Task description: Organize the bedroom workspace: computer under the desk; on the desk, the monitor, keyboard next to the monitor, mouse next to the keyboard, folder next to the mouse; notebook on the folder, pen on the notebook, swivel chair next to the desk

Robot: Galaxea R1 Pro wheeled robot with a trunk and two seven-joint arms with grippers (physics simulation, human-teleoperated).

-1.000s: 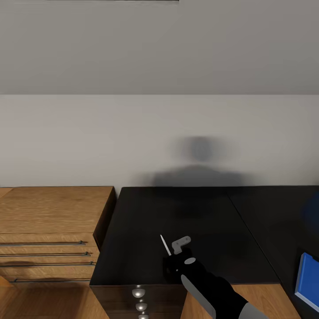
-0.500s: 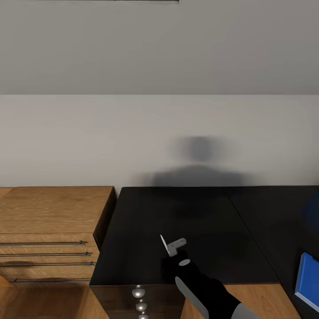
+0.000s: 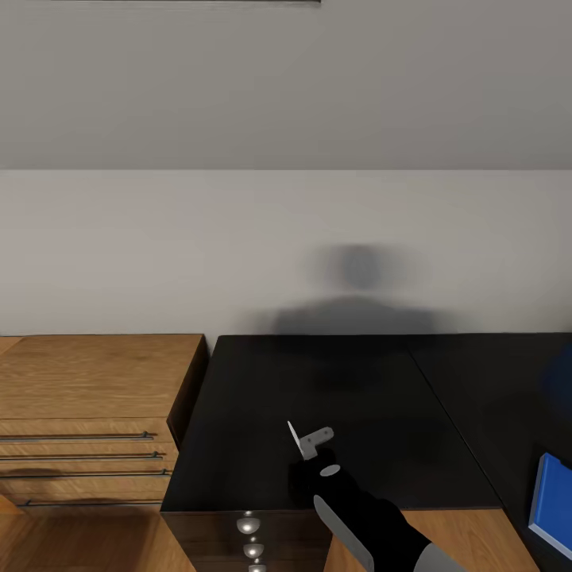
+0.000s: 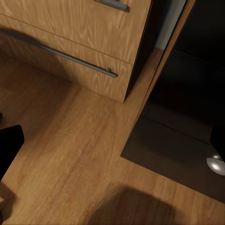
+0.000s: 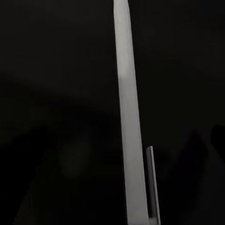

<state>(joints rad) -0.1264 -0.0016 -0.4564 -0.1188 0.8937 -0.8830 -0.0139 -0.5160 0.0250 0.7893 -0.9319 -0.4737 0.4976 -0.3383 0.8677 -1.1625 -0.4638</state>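
Observation:
The black desk [image 3: 357, 389] spans the head view's middle and right. Above its front edge my right gripper [image 3: 307, 442] is open around the pen [image 3: 295, 438], a slim light stick lying on the desktop, pointing away. In the right wrist view the pen [image 5: 128, 122] runs as a long pale bar over the dark desktop, with its grey clip beside it. The blue folder [image 3: 552, 508] lies on the desk at the right edge, partly cut off. My left gripper [image 4: 112, 150] hangs open low over the wood floor [image 4: 70, 154], its dark fingers at the picture's edges.
A light wooden dresser [image 3: 87, 397] with long bar handles stands left of the desk, a narrow gap between them. The desk's drawer unit with round silver knobs [image 3: 248, 524] is under its front left corner. A pale wall rises behind.
The open right gripper has moved slightly left over the pen, and the arm has sunk slightly toward me. In the last half second nothing moved.

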